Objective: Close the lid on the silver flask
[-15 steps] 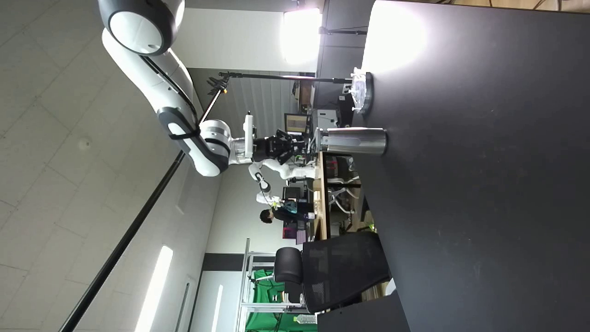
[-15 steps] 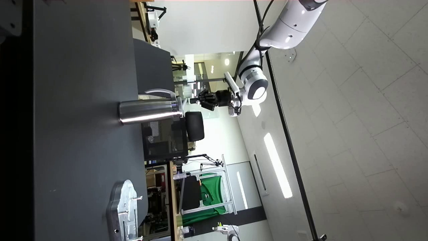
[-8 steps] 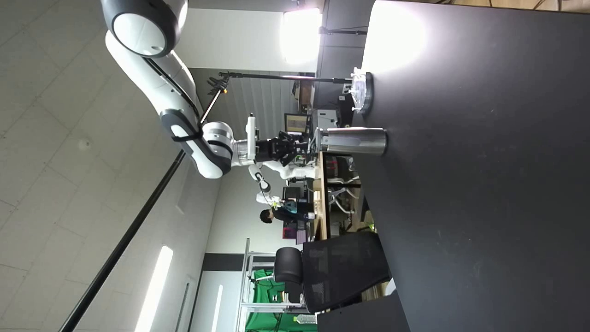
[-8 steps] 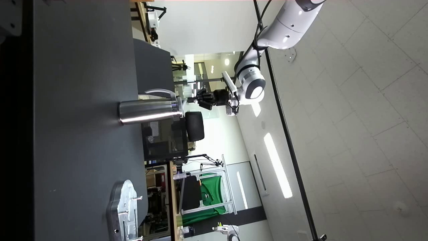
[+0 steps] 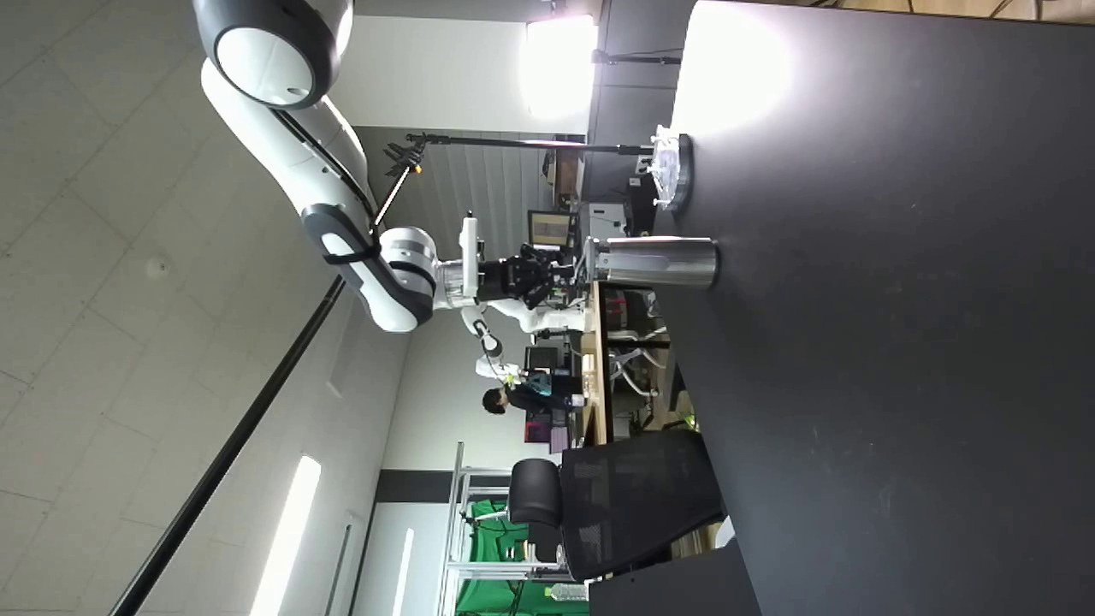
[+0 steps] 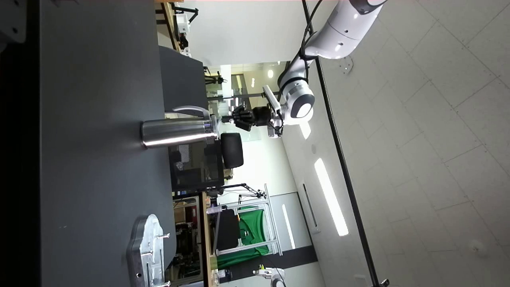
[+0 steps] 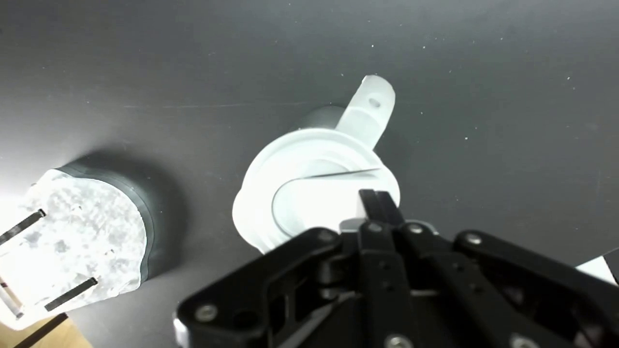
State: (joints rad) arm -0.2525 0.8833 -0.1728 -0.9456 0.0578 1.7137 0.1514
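Flask (image 5: 657,262) of silver metal stands on the dark counter (image 5: 898,359), just right of centre in an exterior view that lies sideways; its lid (image 7: 314,208) fills the middle of the wrist view, and in an exterior view a pale flap (image 6: 219,121), seemingly part of it, juts from the top; the reach looks nearly done, the closing itself does not; what is left, I judge, is a press downward until the flap sits flat; the pincer (image 7: 377,197) has its fingers (image 7: 369,205) together, with nothing seen between them; whether the tips touch the flap I cannot tell. Against the frame of a second ago, the pincer has come closer to the flask's top; the flask itself shows no shift.
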